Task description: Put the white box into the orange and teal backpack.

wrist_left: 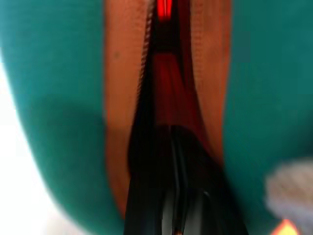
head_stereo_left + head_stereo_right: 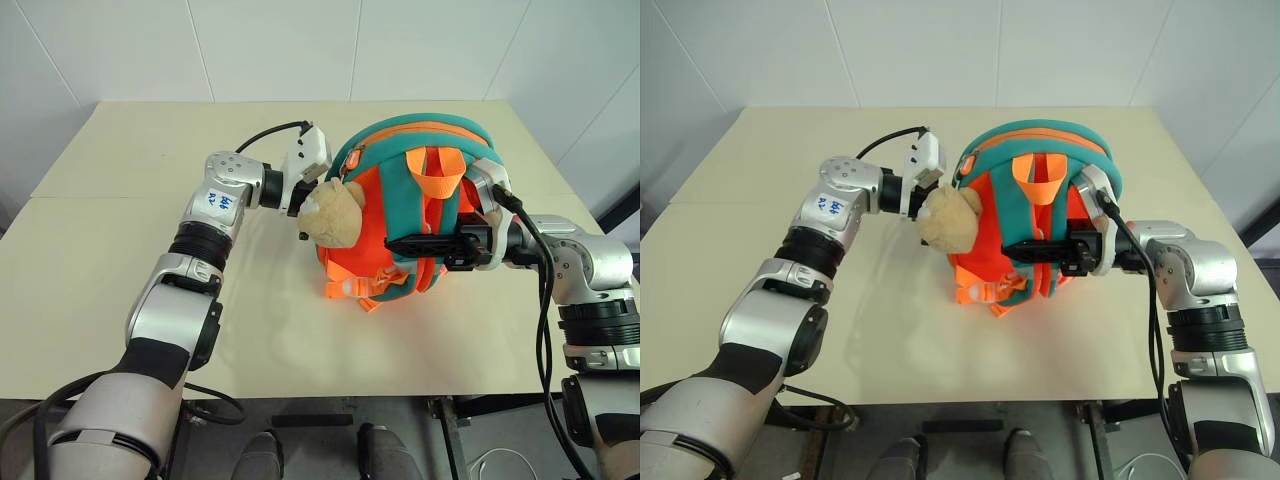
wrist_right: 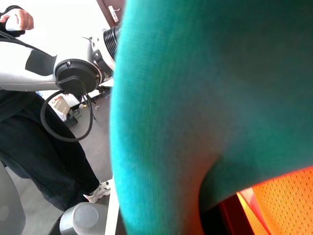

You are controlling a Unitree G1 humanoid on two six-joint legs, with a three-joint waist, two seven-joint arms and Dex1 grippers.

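Beige desk (image 2: pixel 120 260) under white walls; you've got the orange and teal backpack (image 2: pixel 400 215) standing at centre, long axis upright, strap side toward you, plush animal (image 2: pixel 333 215) at its 9 o'clock. White box can't be made out. Left gripper (image 1: pixel 173 196) has its fingertips hidden behind the plush; wrist view shows its fingers clenched against the zip seam. Right gripper (image 2: pixel 405 243) comes in from 3 o'clock, fingers pinched on the backpack's teal strap.
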